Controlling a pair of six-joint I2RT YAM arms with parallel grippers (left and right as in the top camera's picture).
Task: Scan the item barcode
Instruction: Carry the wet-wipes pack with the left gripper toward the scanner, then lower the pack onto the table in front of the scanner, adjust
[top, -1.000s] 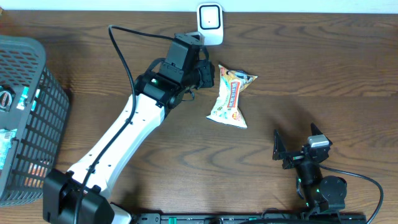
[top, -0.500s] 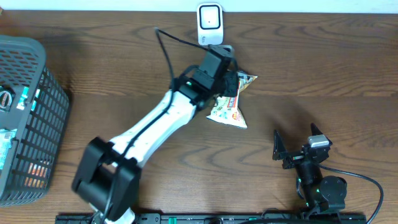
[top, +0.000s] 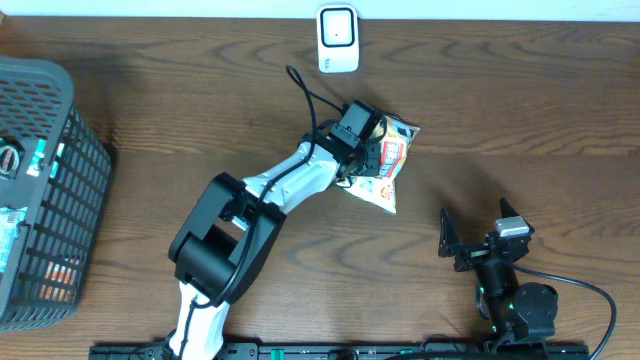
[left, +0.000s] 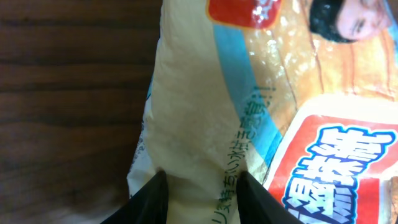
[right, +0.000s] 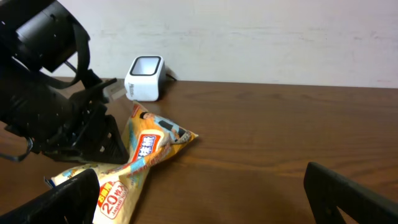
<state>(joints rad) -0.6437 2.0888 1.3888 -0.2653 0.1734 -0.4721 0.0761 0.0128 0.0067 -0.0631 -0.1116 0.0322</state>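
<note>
The snack packet (top: 392, 160) lies on the wooden table (top: 520, 110), a little in front of the white scanner (top: 338, 38) that stands at the far edge, the two near each other but not touching. The packet is cream and orange with a red label and blue print, and it narrows to a twisted waist in the middle. The left arm (top: 290, 185) reaches across the table from the near side to the packet. In the left wrist view the left gripper (left: 204, 199) is over the packet, with its black fingers parted and not yet pinching the crumpled film. From the right wrist view the lower end of the packet appears to rest on the wood while the upper end tilts up toward the scanner, though the arm hides part of it, so it is not certain whether the packet is lifted at all. The right gripper (right: 205, 196) sits low at the near right of the table, well apart from the packet, its fingers spread wide with nothing between them. A dark mesh basket (top: 90, 170) stands at the left edge of the table with a few packaged goods inside.
</note>
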